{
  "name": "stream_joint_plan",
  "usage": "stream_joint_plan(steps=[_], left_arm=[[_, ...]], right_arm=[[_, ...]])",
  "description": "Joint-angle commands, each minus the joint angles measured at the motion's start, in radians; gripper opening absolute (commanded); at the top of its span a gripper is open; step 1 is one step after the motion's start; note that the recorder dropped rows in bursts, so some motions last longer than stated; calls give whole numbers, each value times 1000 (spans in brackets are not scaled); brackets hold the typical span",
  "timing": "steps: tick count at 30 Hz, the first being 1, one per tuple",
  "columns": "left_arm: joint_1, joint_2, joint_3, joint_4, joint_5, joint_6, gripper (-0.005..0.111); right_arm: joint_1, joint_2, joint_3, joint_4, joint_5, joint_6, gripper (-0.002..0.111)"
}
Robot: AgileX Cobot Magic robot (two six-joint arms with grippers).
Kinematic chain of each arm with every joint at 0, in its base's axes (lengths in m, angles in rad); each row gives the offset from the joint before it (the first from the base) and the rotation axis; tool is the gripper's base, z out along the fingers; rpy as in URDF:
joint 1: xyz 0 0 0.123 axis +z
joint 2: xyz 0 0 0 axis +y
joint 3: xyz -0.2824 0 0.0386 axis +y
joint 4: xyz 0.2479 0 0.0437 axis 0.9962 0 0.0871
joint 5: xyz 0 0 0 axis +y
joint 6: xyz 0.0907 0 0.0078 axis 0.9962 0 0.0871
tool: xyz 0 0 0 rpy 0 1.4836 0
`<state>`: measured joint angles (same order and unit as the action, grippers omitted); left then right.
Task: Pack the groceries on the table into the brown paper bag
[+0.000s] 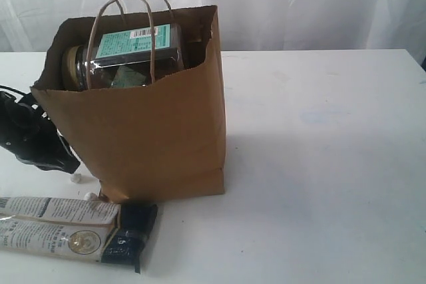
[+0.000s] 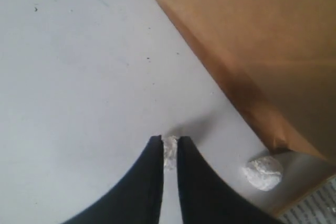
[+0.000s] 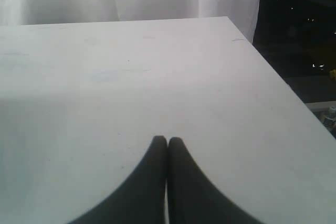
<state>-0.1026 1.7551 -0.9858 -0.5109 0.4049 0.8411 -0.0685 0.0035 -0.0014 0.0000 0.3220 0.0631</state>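
Note:
The brown paper bag (image 1: 160,131) stands upright on the table (image 1: 319,164), its brown wall (image 2: 252,35) close to my left gripper. Inside it, a clear jar (image 1: 81,70) and a dark pack with a green label (image 1: 136,41) show at the mouth. The long white-black twin packet (image 1: 66,227) lies flat in front of the bag. My left gripper (image 2: 169,141) is low at the bag's left side (image 1: 70,171), its jaws slightly open above a small white lump (image 2: 169,150). My right gripper (image 3: 167,141) is shut and empty over bare tabletop, out of the exterior view.
A second white crumpled ball (image 2: 264,172) lies on the table by the bag's bottom corner (image 1: 90,196). The bag's twine handles (image 1: 126,4) stick up. In the right wrist view the table's edge (image 3: 273,77) drops off to a dark floor.

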Motion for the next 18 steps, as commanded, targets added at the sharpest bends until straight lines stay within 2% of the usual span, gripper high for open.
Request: stream_joint_plan(steps=[1,4,18], left_arm=[[-3,4,-5,-19,13,11,35],[-3,4,-5,-19,8,11,44],[-3,50,-5,-19,-19,11,44]], right_arm=[[-2,-4,1,0,-8,2,0],[-2,-4,1,0,-8,2,0],[-2,-4,1,0,-8,2,0]])
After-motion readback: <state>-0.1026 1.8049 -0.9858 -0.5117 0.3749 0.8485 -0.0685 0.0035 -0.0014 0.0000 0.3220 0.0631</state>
